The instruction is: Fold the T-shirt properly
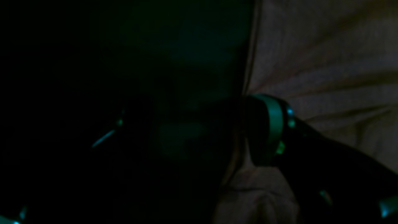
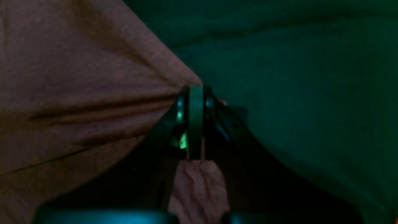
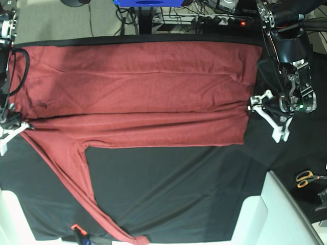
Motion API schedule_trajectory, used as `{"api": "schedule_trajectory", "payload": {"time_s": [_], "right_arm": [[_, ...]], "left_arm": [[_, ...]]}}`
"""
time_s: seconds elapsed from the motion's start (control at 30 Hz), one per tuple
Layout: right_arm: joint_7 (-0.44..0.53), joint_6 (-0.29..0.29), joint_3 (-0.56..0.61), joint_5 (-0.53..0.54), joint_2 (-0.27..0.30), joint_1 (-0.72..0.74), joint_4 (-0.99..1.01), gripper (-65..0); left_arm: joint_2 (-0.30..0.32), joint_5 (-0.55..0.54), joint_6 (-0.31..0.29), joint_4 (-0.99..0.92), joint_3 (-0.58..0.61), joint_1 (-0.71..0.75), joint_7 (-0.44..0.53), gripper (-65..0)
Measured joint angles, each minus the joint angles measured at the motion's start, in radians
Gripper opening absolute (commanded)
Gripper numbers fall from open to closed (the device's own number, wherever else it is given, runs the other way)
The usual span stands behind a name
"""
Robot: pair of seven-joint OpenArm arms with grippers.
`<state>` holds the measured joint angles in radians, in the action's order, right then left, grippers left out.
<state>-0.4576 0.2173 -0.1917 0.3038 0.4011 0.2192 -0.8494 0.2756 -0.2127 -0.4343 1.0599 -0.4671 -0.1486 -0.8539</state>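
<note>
Now we have the T-shirt [image 3: 138, 97] spread over the black cloth [image 3: 168, 189], its long axis running left to right across the far half of the table, with one sleeve [image 3: 76, 189] trailing toward the near edge. Our right gripper [image 2: 196, 124], at the scene's left end, has its fingers pressed together on a bunched corner of the fabric. Our left gripper [image 3: 268, 115] sits at the scene's right end, just beside the shirt's edge; its fingers stand spread, one white finger [image 3: 279, 130] pointing near, and we cannot tell from its dark wrist view whether any cloth still lies between them. We judge the next fold turns on that right edge, so the left arm is nearer. Scissors [image 3: 308, 178] lie well apart, near right, out of the way.
</note>
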Motion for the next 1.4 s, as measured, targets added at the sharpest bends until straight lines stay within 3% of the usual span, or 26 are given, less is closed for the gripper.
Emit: {"api": "schedule_trajectory", "payload": {"time_s": [0.2, 0.57, 0.93, 1.17, 1.4], "right_arm": [[0.000, 0.000, 0.000, -0.001, -0.001, 0.002, 0.000, -64.7], [0.000, 0.000, 0.000, -0.001, -0.002, 0.002, -0.001, -64.7], [0.000, 0.000, 0.000, -0.002, -0.002, 0.002, -0.001, -64.8], [0.000, 0.000, 0.000, -0.002, -0.002, 0.002, -0.001, -64.8], [0.000, 0.000, 0.000, -0.001, -0.002, 0.002, -0.001, -64.8]], "left_arm": [[0.002, 0.011, 0.011, -0.002, -0.046, -0.055, -0.004, -19.4], [-0.079, 0.007, 0.007, -0.169, -0.048, -0.215, 0.006, -19.4], [-0.070, 0.003, 0.006, -0.425, -0.048, -0.293, 0.238, -19.4], [-0.070, -0.005, -0.004, -0.467, -0.048, -0.309, 0.264, -19.7], [-0.085, -0.004, -0.004, -0.472, -0.048, -0.311, 0.260, -35.1]]}}
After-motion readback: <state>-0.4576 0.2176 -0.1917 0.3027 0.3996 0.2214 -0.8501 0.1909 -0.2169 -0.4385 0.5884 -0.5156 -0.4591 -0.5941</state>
